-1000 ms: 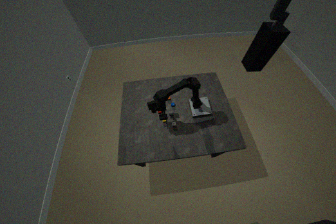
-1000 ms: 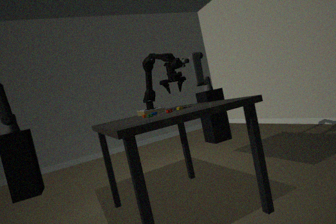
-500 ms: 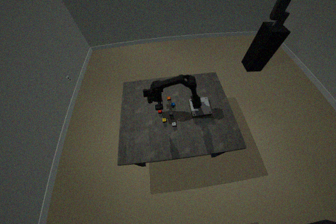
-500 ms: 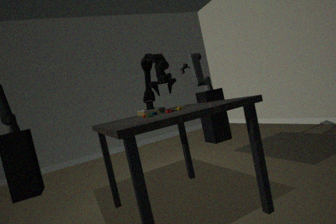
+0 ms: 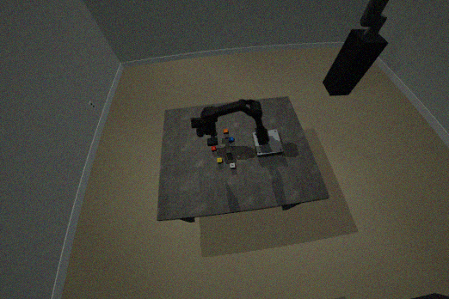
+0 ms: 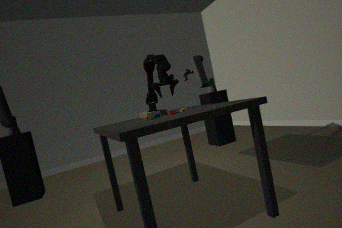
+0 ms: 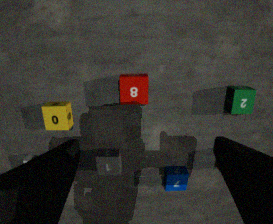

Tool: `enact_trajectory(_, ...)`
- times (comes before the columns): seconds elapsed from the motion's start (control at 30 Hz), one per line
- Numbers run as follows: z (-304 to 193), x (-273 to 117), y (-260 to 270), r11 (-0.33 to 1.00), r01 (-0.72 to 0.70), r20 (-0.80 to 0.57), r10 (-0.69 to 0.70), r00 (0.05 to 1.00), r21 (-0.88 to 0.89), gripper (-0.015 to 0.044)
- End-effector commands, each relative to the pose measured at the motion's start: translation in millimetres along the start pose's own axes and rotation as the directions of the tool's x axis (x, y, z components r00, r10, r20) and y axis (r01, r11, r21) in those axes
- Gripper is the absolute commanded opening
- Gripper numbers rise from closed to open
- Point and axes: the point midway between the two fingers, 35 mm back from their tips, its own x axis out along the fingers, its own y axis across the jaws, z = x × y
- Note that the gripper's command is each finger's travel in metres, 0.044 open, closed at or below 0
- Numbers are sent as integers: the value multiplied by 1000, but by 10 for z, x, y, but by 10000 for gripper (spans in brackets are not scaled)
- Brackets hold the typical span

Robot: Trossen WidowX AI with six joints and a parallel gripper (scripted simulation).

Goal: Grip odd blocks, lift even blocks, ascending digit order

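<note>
Gripper (image 5: 212, 142) (image 6: 166, 95) (image 7: 147, 145), wide and unloaded, above the counter (image 5: 179, 189) (image 6: 192, 113). The green block (image 7: 241, 100), digit 2, lies beside the red block (image 7: 134, 89); if it is the target, centre over it before descending, then grip squarely and lift barely.
</note>
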Motion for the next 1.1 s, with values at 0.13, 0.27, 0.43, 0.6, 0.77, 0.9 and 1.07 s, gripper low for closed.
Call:
enact_trajectory(0.13, -62, -9, -1052, 1000, 9, -1, -9, 1000, 6, 400)
enact_trajectory(0.27, -124, -13, -1298, 1000, 11, -1, -11, 1000, 6, 400)
enact_trajectory(0.43, -124, -13, -1298, 1000, 11, -1, -11, 1000, 6, 400)
enact_trajectory(0.6, -124, -13, -1298, 1000, 11, -1, -11, 1000, 6, 400)
enact_trajectory(0.77, -124, -13, -1298, 1000, 11, -1, -11, 1000, 6, 400)
enact_trajectory(0.9, -124, -13, -1298, 1000, 11, -1, -11, 1000, 6, 400)
enact_trajectory(1.07, -28, -16, -871, 1000, 10, 0, -10, 1000, -11, 400)
